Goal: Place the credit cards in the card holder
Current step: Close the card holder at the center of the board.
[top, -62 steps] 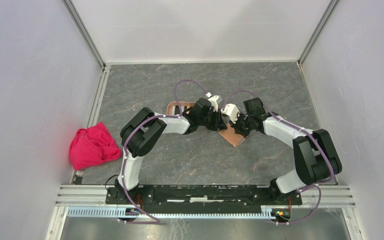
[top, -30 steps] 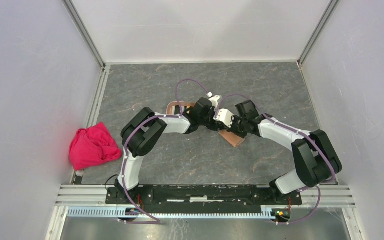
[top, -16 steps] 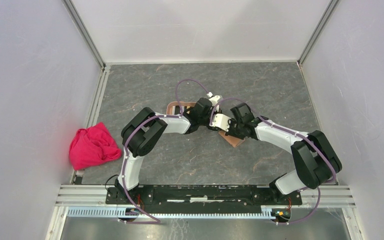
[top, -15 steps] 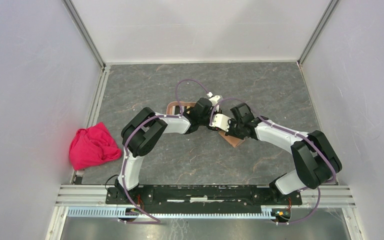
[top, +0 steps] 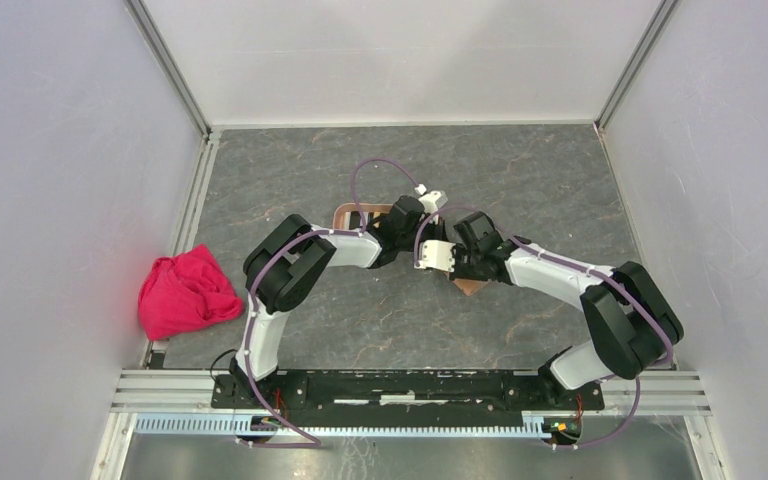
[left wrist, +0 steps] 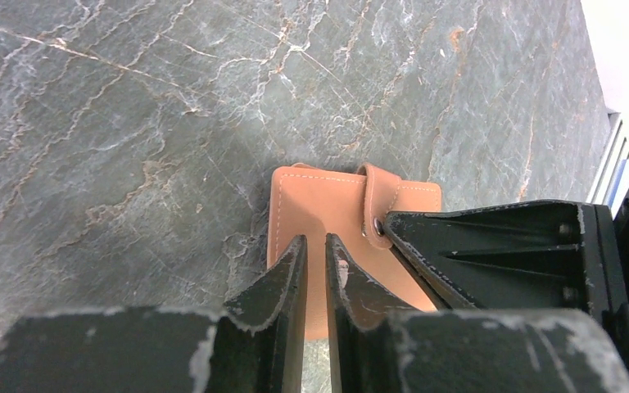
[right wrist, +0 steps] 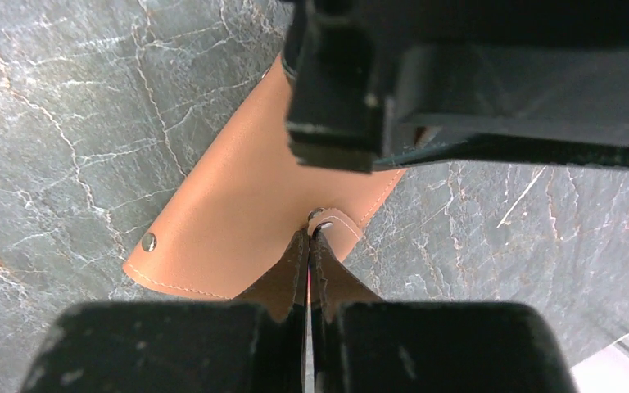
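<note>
R hand [right wrist: 309, 234] is shut tight, tips right at the snap tab [right wrist: 340, 228] of the wallet [right wrist: 229, 205]. Can't tell if it pinches the tab or only touches it. L hand [left wrist: 314, 244] is barely parted, nothing btwn its fingers, poised over the wallet's near half, tab off to the right of its tips.

Cards visible in the top view. They're inside the tray. The holder [top: 345, 212] is the wallet; the tray is the pinkish-brown rimmed piece just behind L hand's wrist, on the side away from R hand and partly hidden by L arm. It's well apart from R hand, so L hand is the nearer one for any pick-up.

Wallet lies flat on the table [left wrist: 131, 123], shut as far as I can see. The tab wraps over the edge far from L hand, i.e. the edge nearest R hand. Its long axis runs across L hand's fingers. The hands meet over it, close together.

Key relation, as I read it: the tab sits at R tips, not L's. So R should do the unsnapping, lifting the tab off, while L bears down on the body. Risk: the wallet slides w/ the pull if L isn't pressing.
</note>
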`<state>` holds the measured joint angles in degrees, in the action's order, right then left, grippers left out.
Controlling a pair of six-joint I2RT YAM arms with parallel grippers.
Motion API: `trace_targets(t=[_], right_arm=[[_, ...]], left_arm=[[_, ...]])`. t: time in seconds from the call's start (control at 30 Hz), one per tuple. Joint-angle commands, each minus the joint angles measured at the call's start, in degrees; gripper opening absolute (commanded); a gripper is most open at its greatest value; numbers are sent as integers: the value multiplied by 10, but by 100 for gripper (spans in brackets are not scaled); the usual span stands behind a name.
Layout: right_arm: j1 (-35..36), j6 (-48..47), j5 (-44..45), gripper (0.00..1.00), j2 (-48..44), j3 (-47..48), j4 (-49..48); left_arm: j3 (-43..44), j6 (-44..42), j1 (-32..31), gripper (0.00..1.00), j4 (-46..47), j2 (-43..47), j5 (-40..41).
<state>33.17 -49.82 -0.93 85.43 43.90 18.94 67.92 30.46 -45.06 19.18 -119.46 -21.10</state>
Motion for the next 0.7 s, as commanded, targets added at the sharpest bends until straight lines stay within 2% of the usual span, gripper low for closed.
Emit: trace_targets(t=[0.0, 0.4, 0.57, 0.67], right_arm=[[25, -24, -57, 0, 25, -15, 35], [31, -57, -32, 5, 66, 14, 80], [30, -65, -38, 13, 76, 18, 92], [28, -70, -48, 15, 87, 24, 103]], left_arm=[[2, -10, -14, 20, -9, -28, -42], [-10, 3, -8, 20, 11, -27, -52], [-19, 10, -4, 20, 21, -23, -50], [-25, 15, -1, 20, 28, -21, -51]])
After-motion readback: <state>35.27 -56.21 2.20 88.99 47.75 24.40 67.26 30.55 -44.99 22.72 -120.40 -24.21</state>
